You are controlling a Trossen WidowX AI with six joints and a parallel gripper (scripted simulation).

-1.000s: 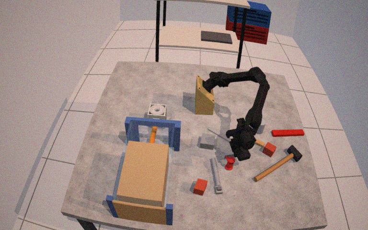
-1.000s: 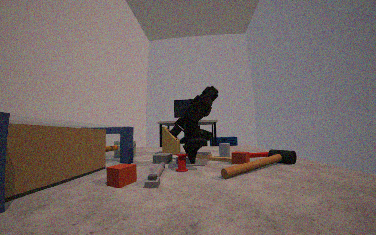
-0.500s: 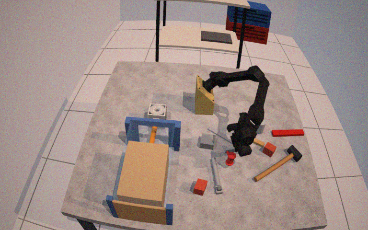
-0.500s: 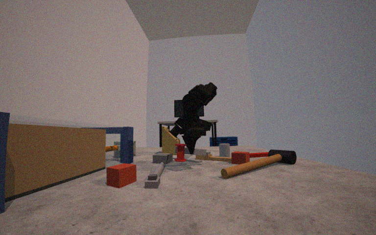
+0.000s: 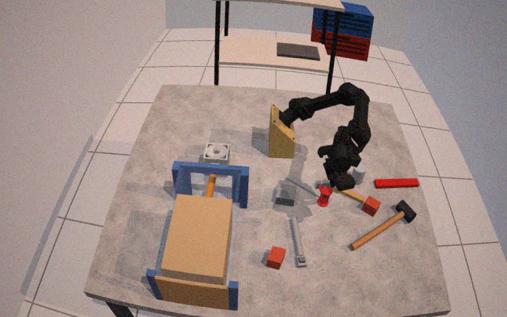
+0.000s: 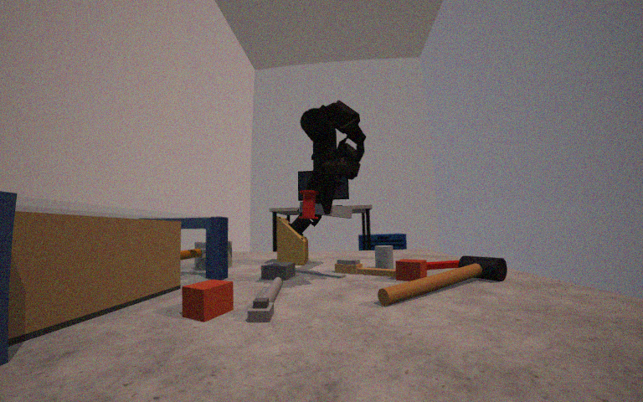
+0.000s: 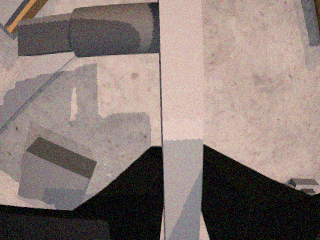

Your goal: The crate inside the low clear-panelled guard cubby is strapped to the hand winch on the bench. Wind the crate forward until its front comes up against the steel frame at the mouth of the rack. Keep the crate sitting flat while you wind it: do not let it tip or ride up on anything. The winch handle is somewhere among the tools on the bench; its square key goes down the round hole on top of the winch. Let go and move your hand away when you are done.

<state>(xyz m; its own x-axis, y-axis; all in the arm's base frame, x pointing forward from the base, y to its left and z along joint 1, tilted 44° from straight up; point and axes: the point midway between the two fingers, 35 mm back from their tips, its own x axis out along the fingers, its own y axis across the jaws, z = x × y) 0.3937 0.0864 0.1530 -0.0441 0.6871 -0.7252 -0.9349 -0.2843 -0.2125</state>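
Gripping: gripper (image 5: 336,185) (image 6: 326,209) (image 7: 178,156) closed on smooth pale bar (image 6: 345,210) (image 7: 182,75), probably winch handle.
Red spool-shaped knob (image 5: 324,196) (image 6: 308,204): top, exterior only.

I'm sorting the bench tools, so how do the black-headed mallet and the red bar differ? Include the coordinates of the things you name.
The black-headed mallet (image 5: 377,230) (image 6: 431,284) has a round tan handle and dark head; the red bar (image 5: 396,183) (image 6: 443,265) is one straight, square-edged piece. The mallet is longer than the bar. From above, the mallet lies diagonally, while the bar lies nearly crosswise. Both rest on the bench, outside the jaws.
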